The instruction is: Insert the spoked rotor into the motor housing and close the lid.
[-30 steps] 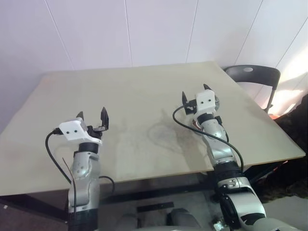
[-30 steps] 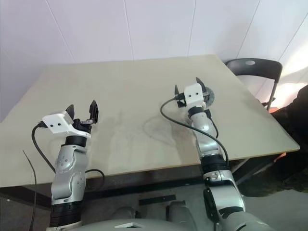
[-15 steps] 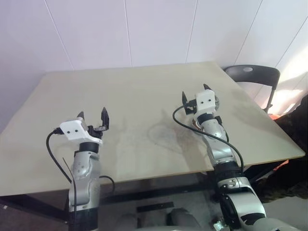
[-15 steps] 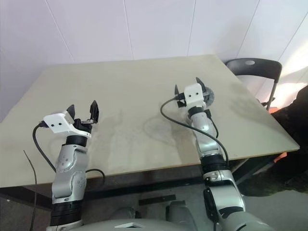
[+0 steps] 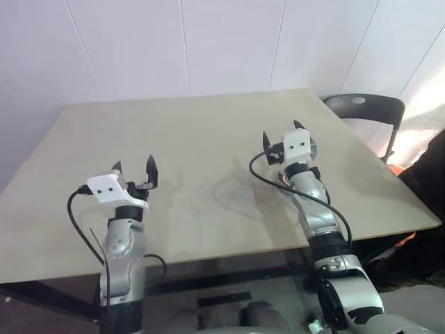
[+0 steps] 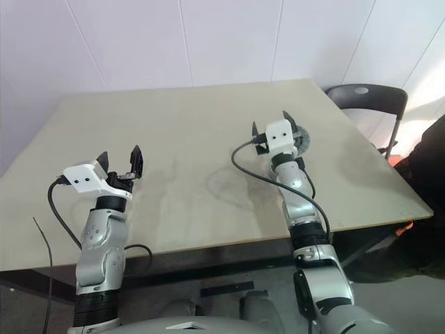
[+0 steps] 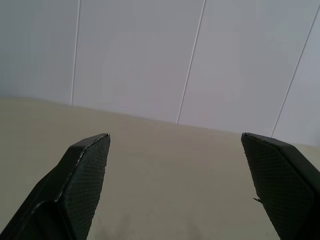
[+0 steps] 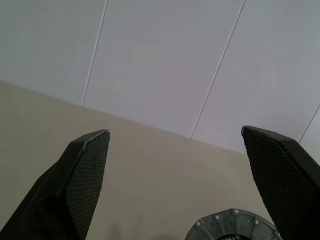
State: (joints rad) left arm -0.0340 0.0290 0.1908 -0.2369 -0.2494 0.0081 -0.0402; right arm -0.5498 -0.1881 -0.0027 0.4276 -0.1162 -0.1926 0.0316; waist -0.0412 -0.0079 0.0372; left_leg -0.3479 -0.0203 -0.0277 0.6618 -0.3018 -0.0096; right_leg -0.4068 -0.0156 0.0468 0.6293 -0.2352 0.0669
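We held both hands' fingers apart, left gripper (image 5: pixel 133 169) over bare desk (image 5: pixel 195 139), right gripper (image 6: pixel 271 126) beside the lid (image 8: pixel 231 228).

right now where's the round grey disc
In the right eye view the round grey disc lies on the table, toward its right side, mostly hidden behind the open right claw.

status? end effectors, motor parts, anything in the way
Left end effector open, empty. Right end effector open, empty, above table. Round grey part just beyond right fingers, mostly hidden. Nothing obstructing.
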